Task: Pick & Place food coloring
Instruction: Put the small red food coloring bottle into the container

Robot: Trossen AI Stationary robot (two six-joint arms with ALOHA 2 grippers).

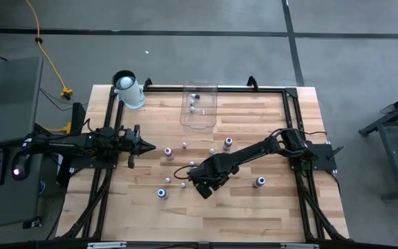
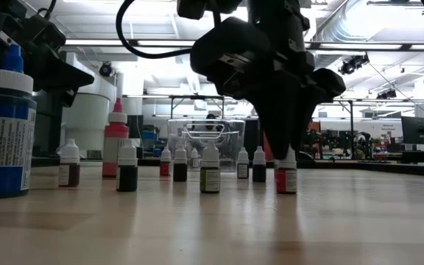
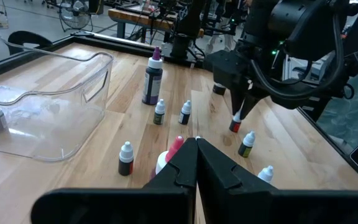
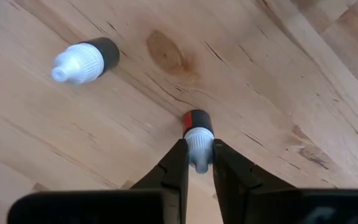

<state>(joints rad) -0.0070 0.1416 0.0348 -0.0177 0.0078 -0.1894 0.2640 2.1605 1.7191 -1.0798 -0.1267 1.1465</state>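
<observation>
Small food coloring bottles [image 2: 210, 170] with white caps stand upright, scattered over the middle of the tabletop [image 1: 254, 214], their bodies dark, green, red or purple. One red bottle [image 4: 197, 140] stands upright with its white cap between the right claw's [image 4: 199, 163] fingers. A few more bottles [image 1: 193, 104] are inside the clear bin [image 1: 199, 119] at the far edge.

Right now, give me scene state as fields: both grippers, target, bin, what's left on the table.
right gripper: down at table mid-front, fingers closed around the white cap of a small red bottle
red bottle: upright on the table
left gripper: shut, empty, waiting at table's left side
clear bin: far edge, a few tiny bottles inside
left to place: many small bottles standing loose on the wood
white cylinder: far left corner
</observation>
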